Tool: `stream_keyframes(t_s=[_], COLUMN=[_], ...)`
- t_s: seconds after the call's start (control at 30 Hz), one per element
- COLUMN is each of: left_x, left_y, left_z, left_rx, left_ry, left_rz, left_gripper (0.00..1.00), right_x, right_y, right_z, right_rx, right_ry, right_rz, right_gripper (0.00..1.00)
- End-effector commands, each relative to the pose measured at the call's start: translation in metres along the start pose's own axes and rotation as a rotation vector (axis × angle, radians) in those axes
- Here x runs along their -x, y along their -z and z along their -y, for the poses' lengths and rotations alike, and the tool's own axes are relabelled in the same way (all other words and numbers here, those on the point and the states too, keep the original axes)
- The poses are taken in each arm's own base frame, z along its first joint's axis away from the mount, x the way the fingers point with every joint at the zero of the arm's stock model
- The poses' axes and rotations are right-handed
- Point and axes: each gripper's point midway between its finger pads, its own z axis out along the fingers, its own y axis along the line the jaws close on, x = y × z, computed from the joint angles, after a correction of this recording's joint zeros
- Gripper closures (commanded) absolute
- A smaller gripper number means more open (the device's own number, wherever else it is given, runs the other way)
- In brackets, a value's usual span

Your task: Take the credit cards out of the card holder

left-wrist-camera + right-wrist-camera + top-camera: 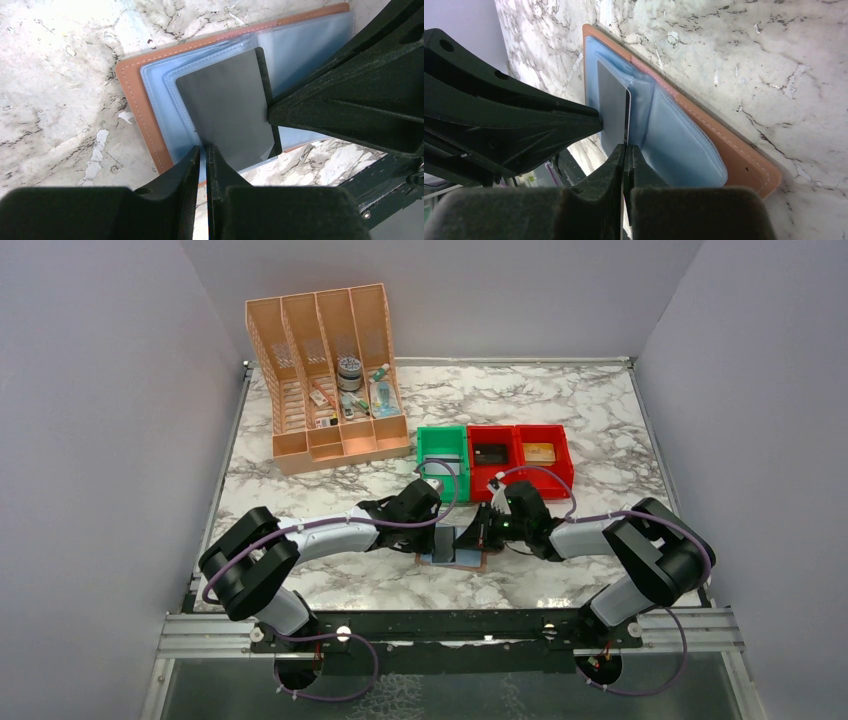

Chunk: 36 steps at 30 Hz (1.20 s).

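R gripper [625, 150] was clamped on the dark card [613, 107], which sat partly out of the card holder [744, 160] lying open on the table [600, 400]. L gripper [202, 150] was pinched on the blue pocket lip. Risk: the thin edge grip slips, or the holder drags along w/ the card.

A white marble-patterned table [600, 410] with grey veining, walled in on three sides by plain grey panels, carries five things. A peach four-slot file rack [300, 455] stands upright toward the far left corner. Just beside its near right corner, a green bin [442, 430] and two red bins [480, 480] [567, 465] sit side by side in a touching row across the middle. Nearer the front edge, apart from the bins, a brown card holder [450, 565] lies opened flat, its light blue pocketed inside facing up and its stitched leather-look border resting on the marble.
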Motion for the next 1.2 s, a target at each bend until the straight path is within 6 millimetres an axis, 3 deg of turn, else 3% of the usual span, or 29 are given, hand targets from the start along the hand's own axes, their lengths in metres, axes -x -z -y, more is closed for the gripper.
stream_keyframes(t_s=[0.0, 0.57, 0.77, 0.87, 1.07, 1.17], left_x=[0.001, 0.002, 0.004, 0.011, 0.037, 0.038], left_y=[-0.001, -0.001, 0.001, 0.008, 0.035, 0.035], left_z=[-0.006, -0.006, -0.005, 0.002, 0.025, 0.035], left_rx=[0.042, 0.048, 0.046, 0.022, -0.064, -0.125], left_ry=[-0.005, -0.004, 0.002, 0.008, 0.009, 0.004], left_rz=[0.001, 0.004, 0.015, 0.041, 0.153, 0.161], left_gripper=[0.87, 0.87, 0.86, 0.81, 0.58, 0.55], right_x=[0.0, 0.004, 0.003, 0.004, 0.006, 0.007], right_y=[0.004, 0.019, 0.024, 0.025, 0.018, 0.014], right_z=[-0.003, 0.01, 0.001, -0.003, 0.001, 0.003], right_rx=[0.038, 0.058, 0.116, 0.145, 0.148, 0.149], right_ry=[0.019, 0.021, 0.007, -0.025, -0.071, -0.078], right_rz=[-0.002, -0.035, -0.042, -0.027, -0.018, -0.025], right_gripper=[0.99, 0.99, 0.99, 0.99, 0.99, 0.99])
